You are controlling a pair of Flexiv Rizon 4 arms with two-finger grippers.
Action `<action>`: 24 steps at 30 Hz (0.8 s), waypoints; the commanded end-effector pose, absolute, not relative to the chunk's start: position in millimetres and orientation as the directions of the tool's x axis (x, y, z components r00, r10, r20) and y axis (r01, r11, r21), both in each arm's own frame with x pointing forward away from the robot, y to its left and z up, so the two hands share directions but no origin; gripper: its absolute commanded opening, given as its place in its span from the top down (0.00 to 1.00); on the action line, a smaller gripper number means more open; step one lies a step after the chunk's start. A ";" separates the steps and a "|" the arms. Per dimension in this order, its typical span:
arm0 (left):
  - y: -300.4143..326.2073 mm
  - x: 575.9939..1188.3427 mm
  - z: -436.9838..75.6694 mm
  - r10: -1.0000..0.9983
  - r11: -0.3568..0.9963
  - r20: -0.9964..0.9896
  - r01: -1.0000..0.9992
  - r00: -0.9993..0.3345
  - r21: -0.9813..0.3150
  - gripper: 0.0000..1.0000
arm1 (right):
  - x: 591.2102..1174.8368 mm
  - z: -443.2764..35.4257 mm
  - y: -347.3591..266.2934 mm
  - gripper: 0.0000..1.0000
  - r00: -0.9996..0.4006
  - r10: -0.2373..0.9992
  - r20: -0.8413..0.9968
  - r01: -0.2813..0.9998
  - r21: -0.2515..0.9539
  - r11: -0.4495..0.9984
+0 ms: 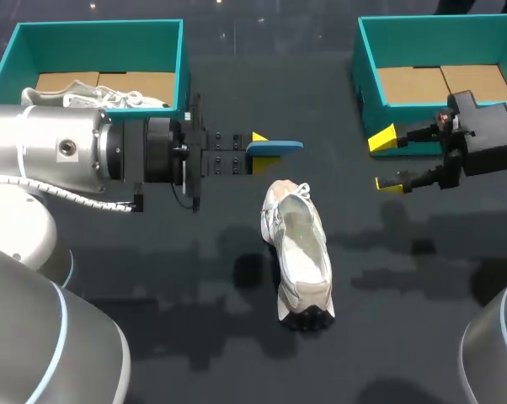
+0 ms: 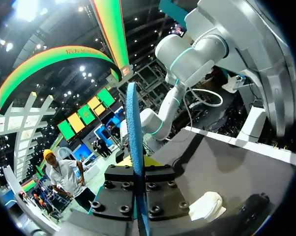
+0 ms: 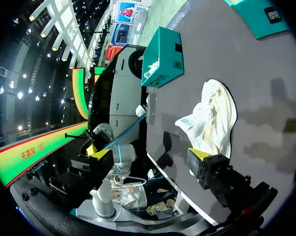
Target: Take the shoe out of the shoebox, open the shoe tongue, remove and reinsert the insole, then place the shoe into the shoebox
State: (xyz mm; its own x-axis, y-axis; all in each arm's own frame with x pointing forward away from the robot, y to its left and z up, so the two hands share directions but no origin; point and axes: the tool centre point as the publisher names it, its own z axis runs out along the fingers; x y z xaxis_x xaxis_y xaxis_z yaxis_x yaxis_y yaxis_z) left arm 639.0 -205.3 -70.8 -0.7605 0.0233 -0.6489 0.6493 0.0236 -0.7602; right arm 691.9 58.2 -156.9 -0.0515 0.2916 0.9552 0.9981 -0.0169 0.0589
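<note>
Left claw [image 1: 260, 151] pinches the blue insole [image 1: 280, 146]; right claw [image 1: 386, 162] hangs spread. Shoe [image 1: 300, 252] lies at the left claw's 5 o'clock, sole down. Both look light and floppy: steady the shoe by its stiffer heel.

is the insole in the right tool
No, the blue insole is pinched in the left tool, while the right tool is open and holds nothing.

White shoe [image 1: 297, 252] sole-down, blue insole [image 1: 280, 146] in left gripper [image 1: 263, 151]
</note>
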 end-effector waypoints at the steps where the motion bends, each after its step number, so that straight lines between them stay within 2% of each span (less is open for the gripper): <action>1: -209.9 636.8 -79.7 -0.016 -0.007 -0.691 0.691 -0.722 -0.722 1.00 | 691.5 -157.2 59.7 0.00 -0.051 0.293 0.955 0.998 0.059 -0.018; 9: -209.9 636.8 -79.7 -0.016 -0.007 -0.691 0.691 -0.722 -0.722 1.00 | 691.5 -157.2 59.7 0.00 -0.051 0.293 0.955 0.998 0.059 -0.018; 14: -211.6 645.2 -96.3 0.017 -0.009 -0.784 0.784 -0.621 -0.621 1.00 | 691.5 -157.2 59.7 0.00 -0.051 0.293 0.955 0.998 0.059 -0.018; 24: -208.6 679.0 -128.0 0.088 0.001 -0.943 0.947 -0.320 -0.321 1.00 | 691.5 -157.2 59.7 0.00 -0.051 0.293 0.955 0.998 0.059 -0.018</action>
State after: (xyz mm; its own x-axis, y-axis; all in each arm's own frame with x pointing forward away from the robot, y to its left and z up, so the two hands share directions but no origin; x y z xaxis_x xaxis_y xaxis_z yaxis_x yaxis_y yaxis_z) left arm 663.4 -201.8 -125.0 -0.3742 0.0722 -0.9245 0.9273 0.0249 -0.3734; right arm 691.5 58.7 -157.0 -0.0509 0.2924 0.9549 0.9981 -0.0172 0.0584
